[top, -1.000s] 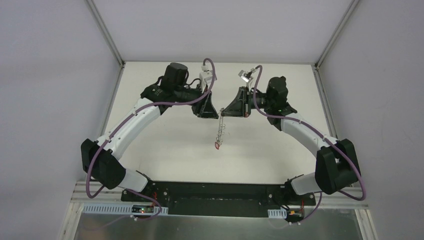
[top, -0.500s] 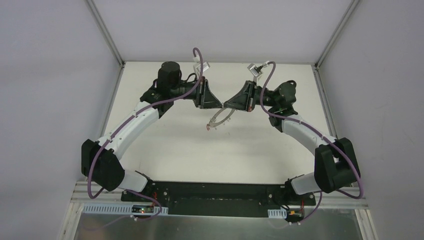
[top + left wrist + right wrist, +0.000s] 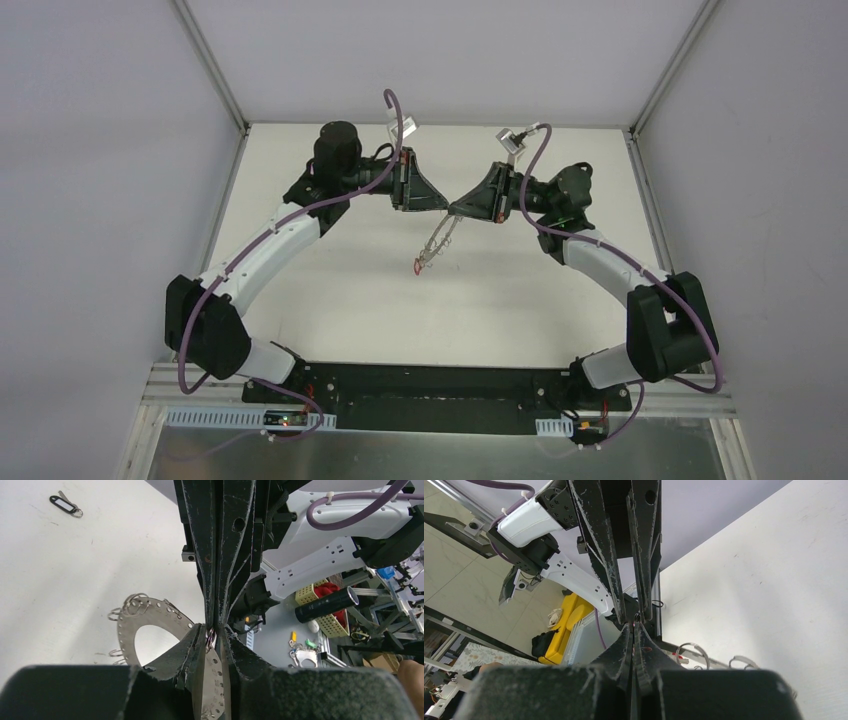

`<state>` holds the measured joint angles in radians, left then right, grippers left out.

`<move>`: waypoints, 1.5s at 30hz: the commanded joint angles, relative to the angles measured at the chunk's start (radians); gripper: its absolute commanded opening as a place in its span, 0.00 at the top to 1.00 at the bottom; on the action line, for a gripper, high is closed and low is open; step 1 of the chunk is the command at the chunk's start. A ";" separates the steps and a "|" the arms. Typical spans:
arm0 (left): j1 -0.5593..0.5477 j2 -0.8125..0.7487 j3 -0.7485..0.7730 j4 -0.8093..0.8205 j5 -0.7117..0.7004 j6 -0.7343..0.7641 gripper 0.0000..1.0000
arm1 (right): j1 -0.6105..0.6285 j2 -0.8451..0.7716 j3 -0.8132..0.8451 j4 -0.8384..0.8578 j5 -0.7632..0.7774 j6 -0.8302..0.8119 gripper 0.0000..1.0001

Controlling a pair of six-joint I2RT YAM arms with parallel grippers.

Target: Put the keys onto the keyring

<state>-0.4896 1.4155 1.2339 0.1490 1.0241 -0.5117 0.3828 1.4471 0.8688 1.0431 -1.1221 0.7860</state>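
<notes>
The keyring (image 3: 436, 240), a flat grey perforated ring rimmed with wire loops, hangs slanted in the air between both grippers. A red-headed key (image 3: 417, 266) dangles at its low end. My left gripper (image 3: 442, 207) is shut on the ring's upper rim; in the left wrist view the ring (image 3: 131, 630) passes between its jaws (image 3: 215, 631). My right gripper (image 3: 456, 210) meets it tip to tip and is shut on a small wire loop at that rim (image 3: 634, 625). A black-headed key (image 3: 64, 502) lies on the table far off.
The white table (image 3: 330, 300) is walled by grey panels on three sides. Both arms arch inward over its far half. Loose wire loops (image 3: 692, 651) of the ring show beside my right fingers. Shelves and clutter lie beyond the table's near edge.
Both grippers rolled and rose slightly toward the far side. The keyring swung from hanging straight down and now hangs slanted down to the left. The left gripper closed on it; the right hold stayed.
</notes>
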 commanded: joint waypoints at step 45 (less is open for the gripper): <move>-0.014 0.009 -0.039 0.134 0.070 -0.052 1.00 | -0.038 -0.006 -0.045 0.095 0.031 -0.016 1.00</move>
<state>-0.4911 1.4380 1.1732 0.2489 1.0481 -0.5697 0.3500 1.4490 0.8356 1.0962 -1.1095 0.8043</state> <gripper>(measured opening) 0.012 0.006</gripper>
